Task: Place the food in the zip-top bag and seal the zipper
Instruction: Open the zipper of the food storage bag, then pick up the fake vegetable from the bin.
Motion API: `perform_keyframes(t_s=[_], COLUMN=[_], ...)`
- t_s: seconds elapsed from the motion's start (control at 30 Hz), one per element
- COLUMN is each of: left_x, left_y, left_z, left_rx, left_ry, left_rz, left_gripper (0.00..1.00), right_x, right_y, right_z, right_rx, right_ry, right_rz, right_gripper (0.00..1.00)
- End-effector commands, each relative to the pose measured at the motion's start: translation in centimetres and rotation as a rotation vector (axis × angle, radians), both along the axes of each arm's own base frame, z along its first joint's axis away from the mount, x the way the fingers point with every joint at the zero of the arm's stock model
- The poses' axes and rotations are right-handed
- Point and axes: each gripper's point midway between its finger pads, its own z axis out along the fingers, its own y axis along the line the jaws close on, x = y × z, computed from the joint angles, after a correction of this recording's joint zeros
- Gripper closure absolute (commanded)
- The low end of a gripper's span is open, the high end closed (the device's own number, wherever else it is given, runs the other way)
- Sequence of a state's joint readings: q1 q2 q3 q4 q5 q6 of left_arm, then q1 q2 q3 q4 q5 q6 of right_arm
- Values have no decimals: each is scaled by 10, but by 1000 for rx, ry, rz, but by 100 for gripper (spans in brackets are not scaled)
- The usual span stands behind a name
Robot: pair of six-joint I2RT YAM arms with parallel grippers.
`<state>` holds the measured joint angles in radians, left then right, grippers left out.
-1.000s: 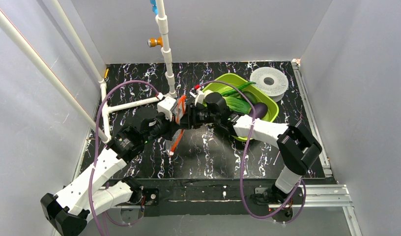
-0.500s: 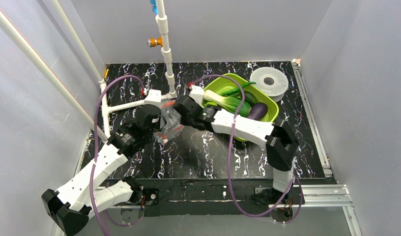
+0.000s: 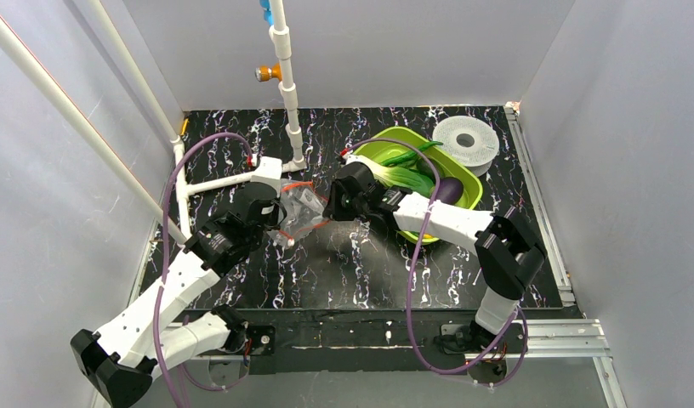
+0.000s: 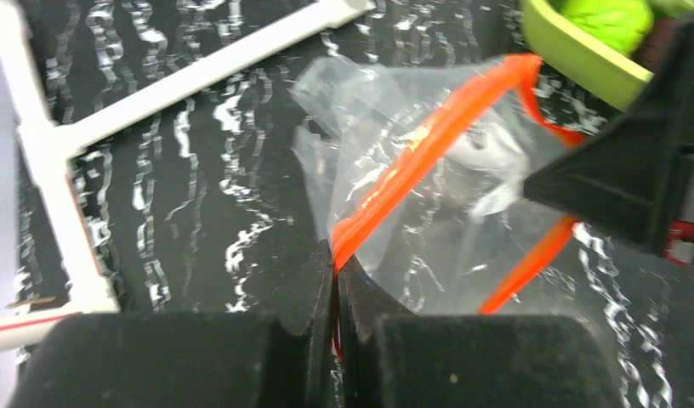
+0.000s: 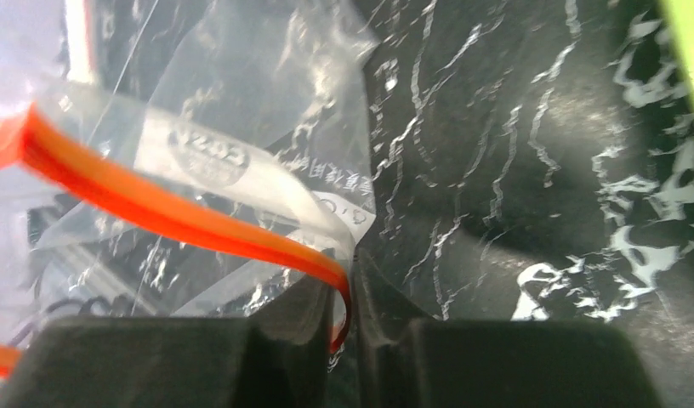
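**Bag mouth held by both arms, food not yet loaded**

At the left, my left gripper (image 4: 335,280) is clamped tight on one end of the red-orange zipper strip (image 4: 429,144). The strip runs straight down between its closed fingers.

Just right of it, the clear crinkly zip-top bag (image 3: 299,211) hangs between the two arms, left of the table's middle. Its mouth is parted into a loop, and I see nothing inside.

My right gripper (image 5: 348,297) meets the bag from the other side. Its fingers are pinched together on the opposite lip of the strip.

Further right, the toy food, including a bok choy (image 3: 403,177) and a purple eggplant (image 3: 448,189), lies in the lime-green plastic tray (image 3: 473,197).

Judgement: the step in hand is opening the bag. Next, one arm must keep the mouth spread while the other lets go and fetches a first piece. The limp film may collapse once released.
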<state>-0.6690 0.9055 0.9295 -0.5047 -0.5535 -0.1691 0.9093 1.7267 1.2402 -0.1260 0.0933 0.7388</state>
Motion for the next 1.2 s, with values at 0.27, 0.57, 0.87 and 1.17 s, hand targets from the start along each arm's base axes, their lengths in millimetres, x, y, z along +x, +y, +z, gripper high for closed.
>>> perform_keyframes(t_s=[0.27,0.57,0.87,1.17], left_x=[-3,-3,-3,-3], left_y=[-57,-55,-54,-53], left_z=[-26,-22,-21,-19], left_rx=[-92,-103,-105,-107], left_ry=[172,152,144,134], left_rz=[-231,-224,-223,-217], left_gripper=[100,100,100,100], right_x=[-37,-11,30,93], right_y=[3,-159,-325,-325], right_z=[95,72,30,-35], right_rx=[82,-209,-499,-594], right_ry=[-64,-153,-44,129], right_rz=[200,-281,-877,-797], right_gripper=[26,4,2,2])
